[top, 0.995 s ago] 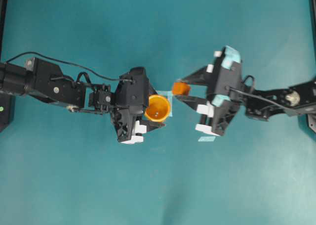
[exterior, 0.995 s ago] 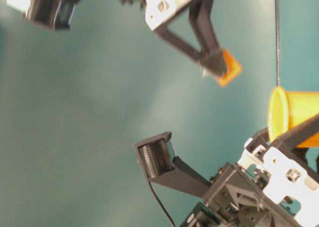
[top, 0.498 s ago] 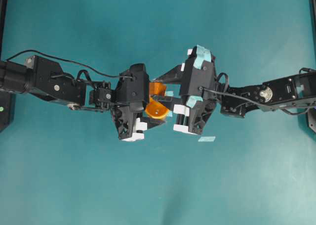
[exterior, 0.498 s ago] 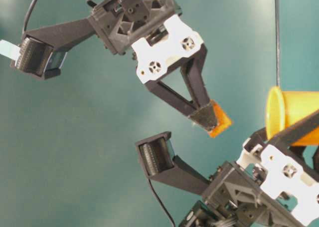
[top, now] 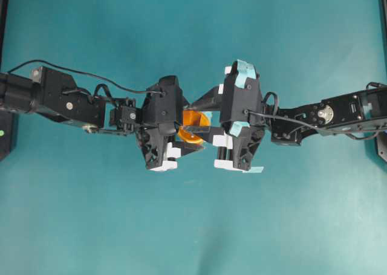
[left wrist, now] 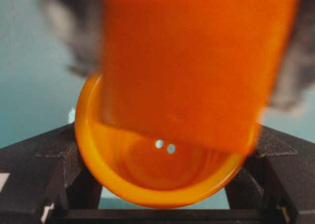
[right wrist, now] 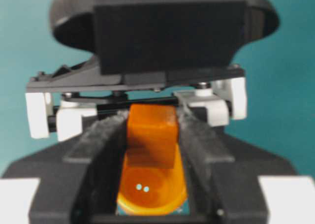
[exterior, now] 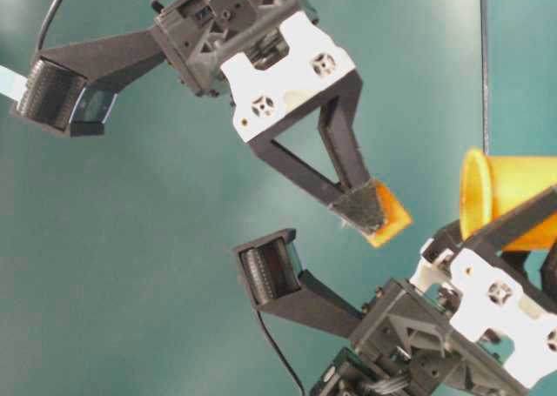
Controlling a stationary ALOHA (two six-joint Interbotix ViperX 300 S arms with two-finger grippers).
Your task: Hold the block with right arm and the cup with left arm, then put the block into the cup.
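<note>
In the overhead view the left arm [top: 66,103] reaches in from nine o'clock and has hardly shifted over the last second. Its gripper [top: 181,143] holds the cup [top: 195,127] near the middle of the teal surface [top: 193,226]; the jaws stand partly open, closed on the cup's wall from both sides, as the left wrist view shows with a black finger [left wrist: 34,170] against each flank of the cup [left wrist: 147,179]. The cup sits at the same place as before, its mouth turned up toward the overhead camera.

The right arm [top: 326,115] has come in from three o'clock. A second ago its gripper [top: 195,122] hung well apart from the cup, the block lying clear of the rim; now the jaw tips overlap the cup from above. In the table-level view the block [exterior: 389,219] is pinched at the tips of the right jaws, which are partly open and shut on it, and it hangs just beside the cup's [exterior: 513,209] rim, at about nine o'clock of the mouth, lower and nearer than before. The right wrist view shows the block [right wrist: 151,135] between the two pads, directly over the cup's [right wrist: 150,189] open mouth, not yet inside.
</note>
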